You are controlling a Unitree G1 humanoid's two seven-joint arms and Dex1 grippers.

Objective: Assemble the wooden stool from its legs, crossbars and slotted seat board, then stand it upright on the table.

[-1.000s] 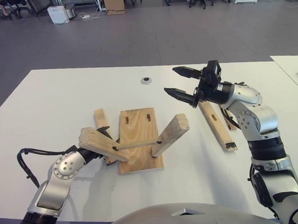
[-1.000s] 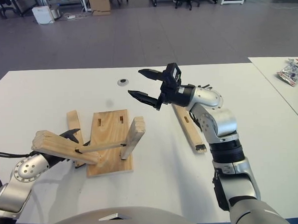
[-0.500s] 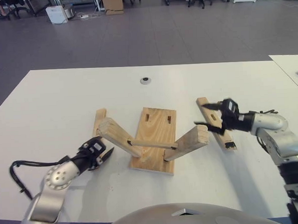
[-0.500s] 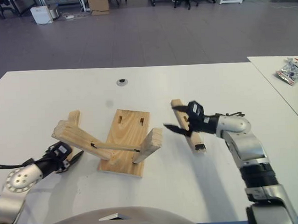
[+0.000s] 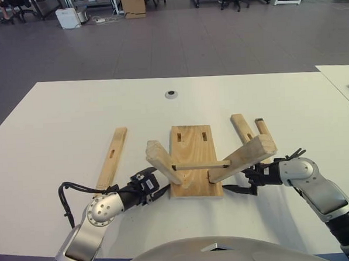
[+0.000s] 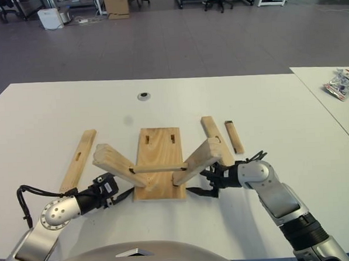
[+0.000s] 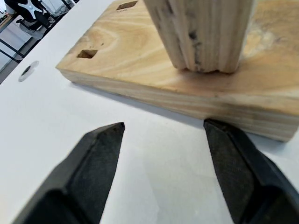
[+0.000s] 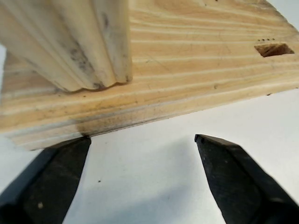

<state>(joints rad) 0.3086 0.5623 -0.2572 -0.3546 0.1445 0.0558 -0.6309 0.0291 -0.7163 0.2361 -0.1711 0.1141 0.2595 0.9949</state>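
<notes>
**Leg frame standing on the seat board, both grippers empty**

The pale wooden pair of legs joined by a thin crossbar (image 5: 197, 164), already standing there a second ago, still stands splayed on the near end of the flat rectangular slotted seat board (image 5: 192, 140). The board has slid a little to the right and lies around the middle of the white counter (image 5: 74, 112). The left gripper and the right gripper (image 5: 238, 181) sit low by the board's near corners, fingers spread, holding nothing. Whether the leg ends sit in slots cannot be told. Likely half the stool is placed: a loose slotted wooden leg (image 5: 111, 159) toward the left edge, and another leg (image 5: 240, 127) and a short crossbar (image 5: 261, 126) toward the right, remain unfitted.
</notes>
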